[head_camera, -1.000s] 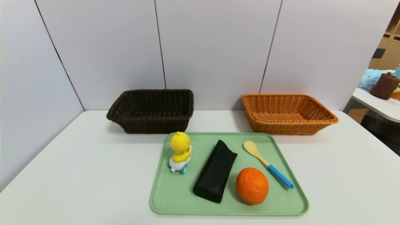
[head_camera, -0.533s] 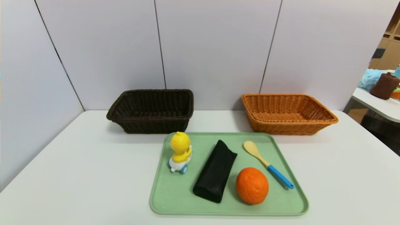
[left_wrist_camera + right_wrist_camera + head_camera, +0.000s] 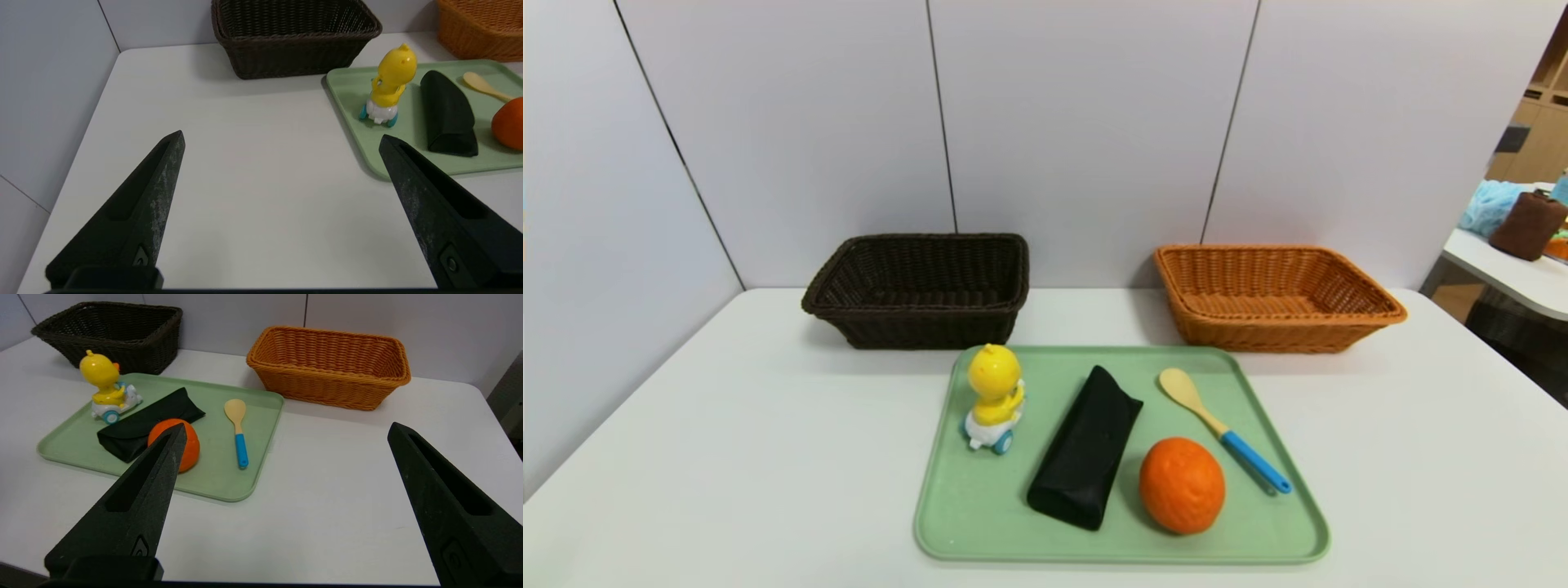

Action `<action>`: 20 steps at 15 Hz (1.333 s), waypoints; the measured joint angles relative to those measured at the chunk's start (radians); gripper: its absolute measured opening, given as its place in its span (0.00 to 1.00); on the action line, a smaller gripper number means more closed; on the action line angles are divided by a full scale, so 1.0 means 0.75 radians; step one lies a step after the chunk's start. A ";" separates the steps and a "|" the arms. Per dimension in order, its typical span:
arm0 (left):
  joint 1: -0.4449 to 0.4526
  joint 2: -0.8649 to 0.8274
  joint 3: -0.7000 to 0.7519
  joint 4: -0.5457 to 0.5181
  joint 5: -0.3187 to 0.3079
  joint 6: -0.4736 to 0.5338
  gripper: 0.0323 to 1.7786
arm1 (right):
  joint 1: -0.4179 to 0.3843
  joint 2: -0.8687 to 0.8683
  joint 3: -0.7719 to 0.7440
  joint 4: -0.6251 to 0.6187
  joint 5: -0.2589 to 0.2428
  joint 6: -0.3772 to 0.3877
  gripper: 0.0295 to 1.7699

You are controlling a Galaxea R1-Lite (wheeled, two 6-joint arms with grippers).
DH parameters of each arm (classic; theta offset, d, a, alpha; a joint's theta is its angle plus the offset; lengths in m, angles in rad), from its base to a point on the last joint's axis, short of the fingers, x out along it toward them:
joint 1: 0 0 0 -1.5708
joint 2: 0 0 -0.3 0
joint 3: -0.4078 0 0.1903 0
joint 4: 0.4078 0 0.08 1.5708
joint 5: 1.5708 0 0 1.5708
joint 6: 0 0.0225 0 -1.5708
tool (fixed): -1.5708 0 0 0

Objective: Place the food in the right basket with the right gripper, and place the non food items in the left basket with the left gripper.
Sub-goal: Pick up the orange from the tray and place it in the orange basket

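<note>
An orange fruit [image 3: 1182, 485], a yellow duck toy [image 3: 994, 395], a long black pouch [image 3: 1086, 447] and a wooden spoon with a blue handle [image 3: 1223, 439] lie on a green tray [image 3: 980, 514]. Behind it stand the dark brown left basket [image 3: 919, 287] and the orange-tan right basket [image 3: 1272, 296], both with nothing inside. Neither arm shows in the head view. My left gripper [image 3: 281, 139] hovers open over bare table, short of the tray's left side. My right gripper [image 3: 287, 426] is open over the table near the tray's right corner, the orange [image 3: 188, 443] partly behind one finger.
White wall panels close the table at the back and left. A second table [image 3: 1515, 273] with cloths stands off to the right, past the table's right edge.
</note>
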 joint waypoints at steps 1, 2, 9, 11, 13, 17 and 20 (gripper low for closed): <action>-0.001 0.098 -0.131 0.051 -0.012 -0.008 0.95 | 0.001 0.076 -0.095 0.052 0.034 0.003 0.96; -0.001 0.189 -0.235 0.101 -0.020 -0.016 0.95 | 0.001 0.151 -0.188 0.104 0.067 0.011 0.96; -0.121 0.655 -0.561 0.191 -0.024 -0.154 0.95 | 0.150 0.578 -0.570 0.327 0.145 0.063 0.96; -0.256 0.732 -0.552 0.189 0.029 -0.231 0.95 | 0.277 0.657 -0.595 0.338 0.119 0.112 0.96; -0.454 0.796 -0.524 0.179 0.140 -0.317 0.95 | 0.437 0.731 -0.605 0.337 0.049 0.165 0.96; -0.745 0.935 -0.344 0.001 0.376 -0.452 0.95 | 0.717 0.902 -0.598 0.259 -0.147 0.273 0.96; -0.843 1.010 -0.229 -0.093 0.428 -0.466 0.95 | 0.828 1.019 -0.574 0.235 -0.191 0.338 0.96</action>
